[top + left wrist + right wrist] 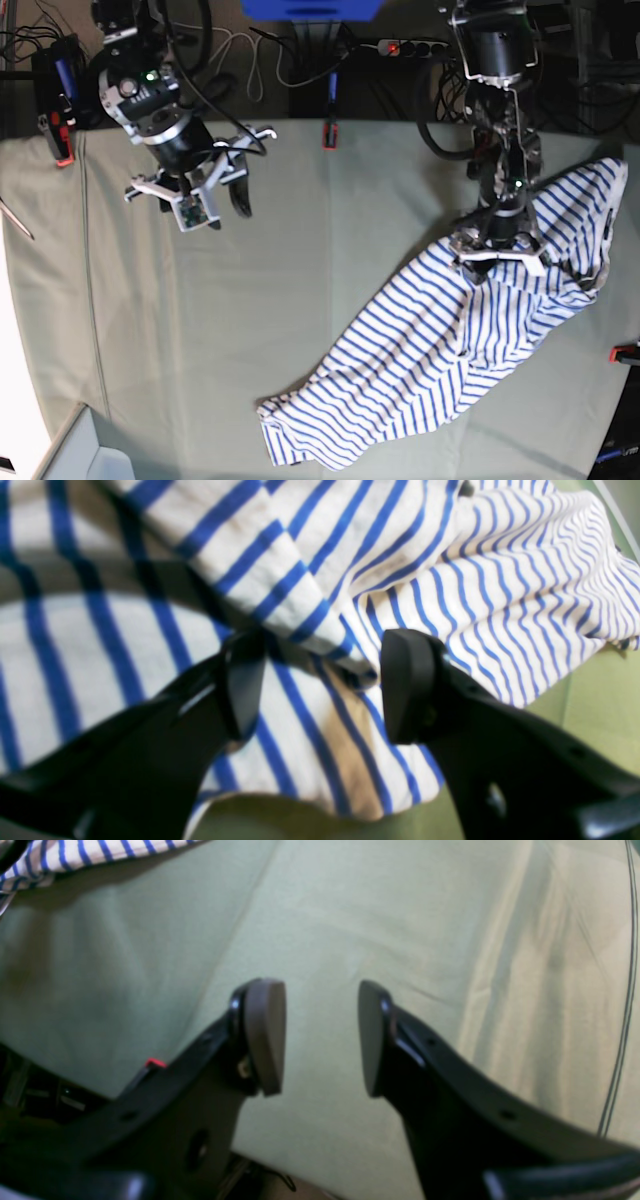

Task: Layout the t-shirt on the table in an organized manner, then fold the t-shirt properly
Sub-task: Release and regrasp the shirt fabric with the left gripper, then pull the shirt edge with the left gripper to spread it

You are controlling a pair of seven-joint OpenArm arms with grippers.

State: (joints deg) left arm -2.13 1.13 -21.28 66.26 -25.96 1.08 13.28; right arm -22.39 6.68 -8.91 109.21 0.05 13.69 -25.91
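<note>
I have the left gripper (pixel 320 685) down on the t-shirt (pixel 450 340), its pads spread apart with a raised ridge of striped cloth lying in the gap between them. Nothing is pinched yet, so I judge this is the line-up for a grab at a fold near the upper part of the garment, where lifting would let the crumpled cloth hang out and be spread. In the base view that gripper (pixel 500 250) sits over the bunched upper end of the shirt, which fits that reading.

The right gripper (pixel 320 1035) hangs well apart from the garment over bare worktop (pixel 400 915), pads spread and empty; only a corner of the t-shirt (pixel 75 852) shows at the top left edge of its wrist view. I take it as parked out of the way until the shirt needs a second hold.

The t-shirt lies on the right half of the worktop (pixel 250 330) in the base view, still rumpled and not laid flat. Its long axis runs diagonally, from a narrow end near the front edge at lower centre up to the wider, heaped end at the far right. I cannot tell which end is the collar, since the folds hide it
</note>
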